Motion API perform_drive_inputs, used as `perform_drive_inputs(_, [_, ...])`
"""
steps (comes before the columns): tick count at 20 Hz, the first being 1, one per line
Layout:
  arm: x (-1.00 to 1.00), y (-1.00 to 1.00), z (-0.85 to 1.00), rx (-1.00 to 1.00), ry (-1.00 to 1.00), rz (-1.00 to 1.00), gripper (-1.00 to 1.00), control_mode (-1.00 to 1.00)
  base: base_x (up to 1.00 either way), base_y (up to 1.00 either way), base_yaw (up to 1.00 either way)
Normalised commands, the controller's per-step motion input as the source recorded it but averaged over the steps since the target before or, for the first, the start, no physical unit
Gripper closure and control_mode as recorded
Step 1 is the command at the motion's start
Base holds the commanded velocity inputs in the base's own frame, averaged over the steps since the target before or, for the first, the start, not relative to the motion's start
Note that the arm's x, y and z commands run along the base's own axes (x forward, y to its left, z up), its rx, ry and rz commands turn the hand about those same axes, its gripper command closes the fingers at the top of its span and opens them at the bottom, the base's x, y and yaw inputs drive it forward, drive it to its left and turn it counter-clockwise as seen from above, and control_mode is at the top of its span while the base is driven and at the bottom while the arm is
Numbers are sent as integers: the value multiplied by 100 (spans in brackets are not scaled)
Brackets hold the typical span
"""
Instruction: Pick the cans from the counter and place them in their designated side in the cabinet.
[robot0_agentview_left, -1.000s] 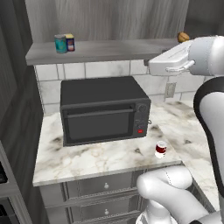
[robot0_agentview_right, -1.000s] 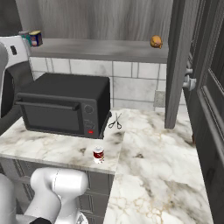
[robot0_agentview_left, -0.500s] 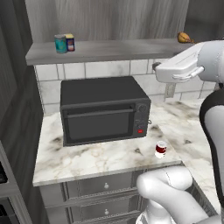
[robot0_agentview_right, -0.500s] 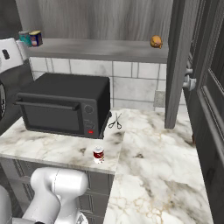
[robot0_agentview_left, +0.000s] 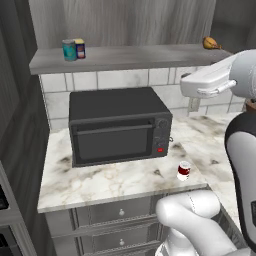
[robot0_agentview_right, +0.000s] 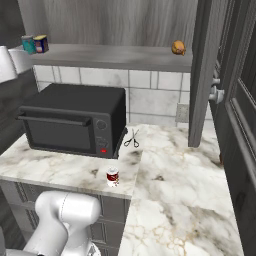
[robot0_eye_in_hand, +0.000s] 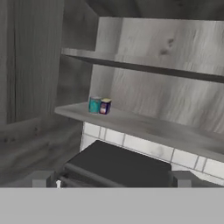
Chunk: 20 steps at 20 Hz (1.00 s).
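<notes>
Marble counter (robot0_agentview_left: 110, 182), red can (robot0_agentview_left: 183, 171) far below open pincer (robot0_eye_in_hand: 111, 186)

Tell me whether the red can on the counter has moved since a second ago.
No. The red can stands at the same spot on the counter, just off the microwave's front right corner, near the edge.

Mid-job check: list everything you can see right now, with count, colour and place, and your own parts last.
red can: 1, red with white bands, counter front edge, right of the microwave
blue can: 1, yellow top, shelf left end, beside the teal can
teal can: 1, teal, shelf left end
food item: 1, brown-orange, shelf right end
microwave: 1, black, on the counter
scissors: 1, dark, counter, right of the microwave
counter: 1, white marble
shelf: 1, grey
hand: open
</notes>
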Motion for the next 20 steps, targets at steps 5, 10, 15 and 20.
perform_drive_inputs(5, [-17,-18,0,0,0,-12,-100,-100,0,0,0])
perform_drive_inputs(10, [-26,-22,0,0,0,-11,-100,-100,0,0,0])
perform_drive_inputs(15, [-28,-14,0,0,0,-6,-100,-100,0,0,0])
perform_drive_inputs(20, [-19,-1,1,4,-3,-4,-100,-100,0,0,0])
